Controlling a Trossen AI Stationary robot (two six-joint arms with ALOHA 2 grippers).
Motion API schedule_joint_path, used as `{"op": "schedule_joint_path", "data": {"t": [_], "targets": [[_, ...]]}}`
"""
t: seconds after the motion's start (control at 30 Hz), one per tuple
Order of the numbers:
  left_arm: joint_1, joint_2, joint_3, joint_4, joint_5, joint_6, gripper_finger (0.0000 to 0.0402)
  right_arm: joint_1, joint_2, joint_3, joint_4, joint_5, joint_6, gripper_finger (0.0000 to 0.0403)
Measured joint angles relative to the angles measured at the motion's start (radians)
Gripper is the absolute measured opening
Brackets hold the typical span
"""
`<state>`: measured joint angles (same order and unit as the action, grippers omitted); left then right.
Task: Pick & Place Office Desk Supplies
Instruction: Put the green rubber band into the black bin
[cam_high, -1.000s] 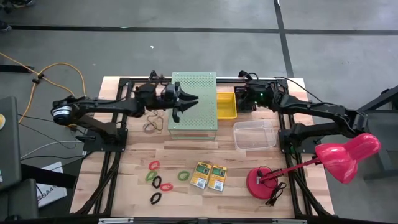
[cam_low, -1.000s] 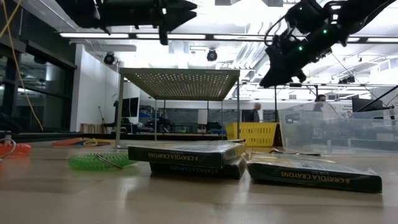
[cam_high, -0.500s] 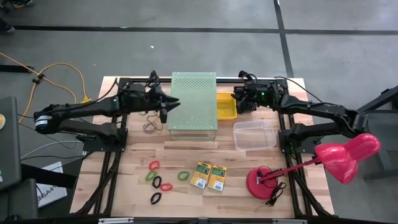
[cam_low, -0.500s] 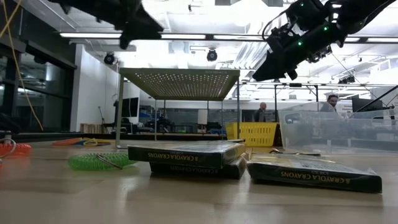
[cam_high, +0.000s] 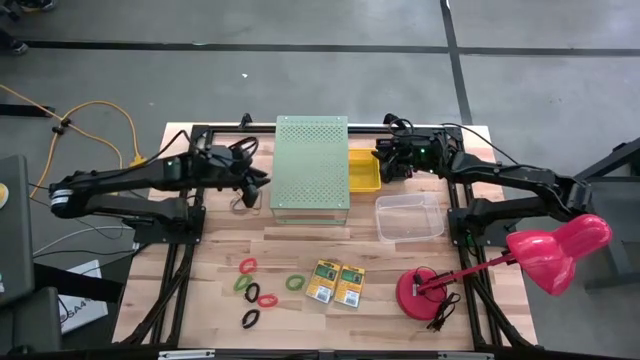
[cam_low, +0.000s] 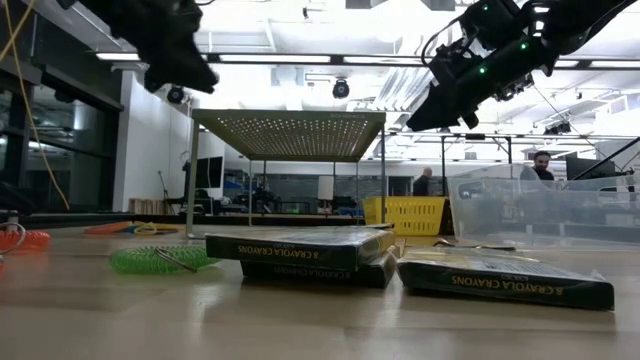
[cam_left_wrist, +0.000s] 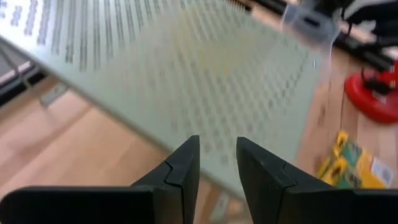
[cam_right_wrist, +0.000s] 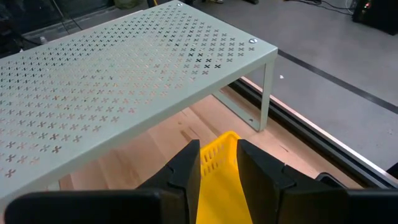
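Note:
Several elastic band loops lie flat on the near left of the table: red (cam_high: 247, 265), green (cam_high: 295, 283), black (cam_high: 251, 319). Right of them, two yellow-and-green crayon boxes (cam_high: 321, 282) (cam_high: 349, 285) lie flat side by side. My left gripper (cam_high: 264, 183) hangs open and empty above the table, just off the left edge of the pale-green perforated box (cam_high: 312, 165); the left wrist view shows its fingers (cam_left_wrist: 186, 163) apart. My right gripper (cam_high: 383, 160) hovers open and empty over the yellow basket (cam_right_wrist: 217, 180), far right of that box.
A clear plastic tub (cam_high: 410, 217) stands right of centre. A pink desk lamp (cam_high: 555, 250) on a red base (cam_high: 425, 292) takes the near right. A tangle of tan bands (cam_high: 241, 203) lies under my left arm. People stand in the room behind the table.
My left gripper has drawn back from above the perforated box toward the table's left edge, coming down somewhat and tipping from pointing steeply down to nearer level. Its fingers have stayed apart. My right arm has kept its place.

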<state>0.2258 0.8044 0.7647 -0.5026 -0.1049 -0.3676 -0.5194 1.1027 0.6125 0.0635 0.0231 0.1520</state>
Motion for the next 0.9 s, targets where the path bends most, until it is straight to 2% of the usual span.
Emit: {"op": "schedule_joint_path", "data": {"t": [0.13, 0.27, 0.43, 0.57, 0.77, 0.9], "targets": [[-0.017, -0.047, 0.000, -0.124, 0.002, -0.016, 0.0101, 0.000, 0.000, 0.000, 0.000, 0.000, 0.000, 0.0094], [-0.032, -0.072, 0.000, -0.232, 0.001, -0.107, 0.0101, 0.000, 0.000, 0.000, 0.000, 0.000, 0.000, 0.0094], [-0.042, -0.062, 0.000, -0.358, -0.002, -0.200, 0.0101, 0.000, 0.000, 0.000, 0.000, 0.000, 0.000, 0.0094], [-0.042, -0.040, 0.000, -0.421, -0.011, -0.210, 0.0101, 0.000, 0.000, 0.000, 0.000, 0.000, 0.000, 0.0094], [-0.037, 0.024, 0.000, -0.426, -0.171, -0.247, 0.0101, 0.000, 0.000, 0.000, 0.000, 0.000, 0.000, 0.0094], [0.005, 0.100, 0.000, -0.458, -0.202, -0.301, 0.0101, 0.000, 0.000, 0.000, 0.000, 0.000, 0.000, 0.0094]]}}
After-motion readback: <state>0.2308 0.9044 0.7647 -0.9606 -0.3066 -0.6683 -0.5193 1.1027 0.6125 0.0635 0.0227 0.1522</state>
